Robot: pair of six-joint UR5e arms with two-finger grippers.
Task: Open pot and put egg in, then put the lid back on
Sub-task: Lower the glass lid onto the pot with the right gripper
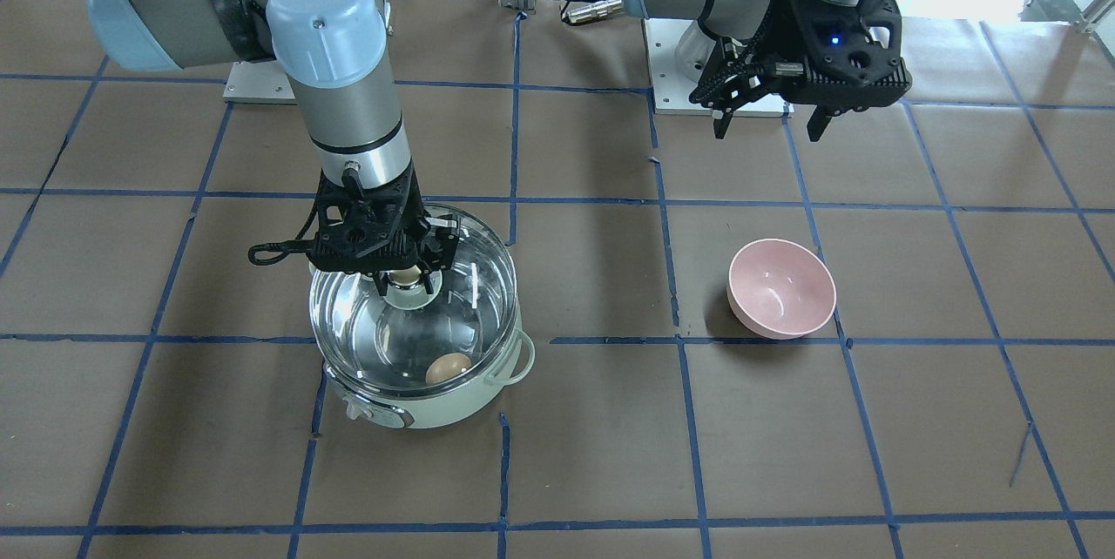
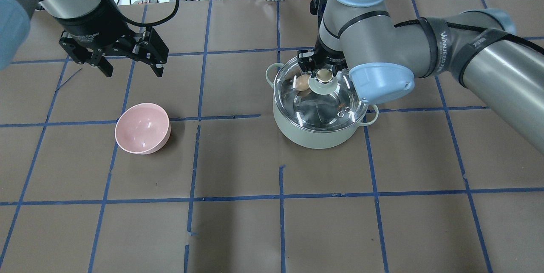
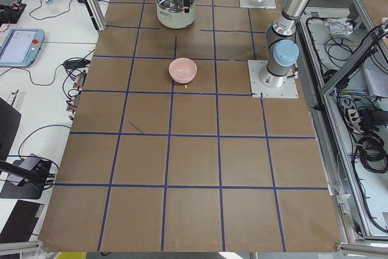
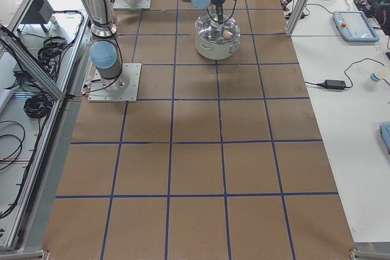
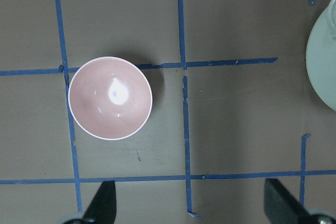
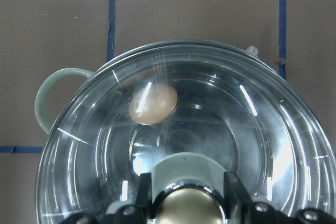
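The mint-green pot (image 1: 435,407) stands on the brown table, also seen in the overhead view (image 2: 314,135). The brown egg (image 1: 448,367) lies inside it against the wall, and shows through the glass in the right wrist view (image 6: 153,103). The clear glass lid (image 1: 470,280) covers the pot's mouth; I cannot tell whether it sits fully down. My right gripper (image 1: 406,280) is straight above it, shut on the lid's shiny knob (image 6: 186,205). My left gripper (image 1: 766,119) is open and empty, held high behind the pink bowl.
An empty pink bowl (image 1: 781,287) stands on the table about two grid squares from the pot, below the left wrist camera (image 5: 110,98). The pot's edge shows at the right of that view (image 5: 325,61). Blue tape lines grid the table.
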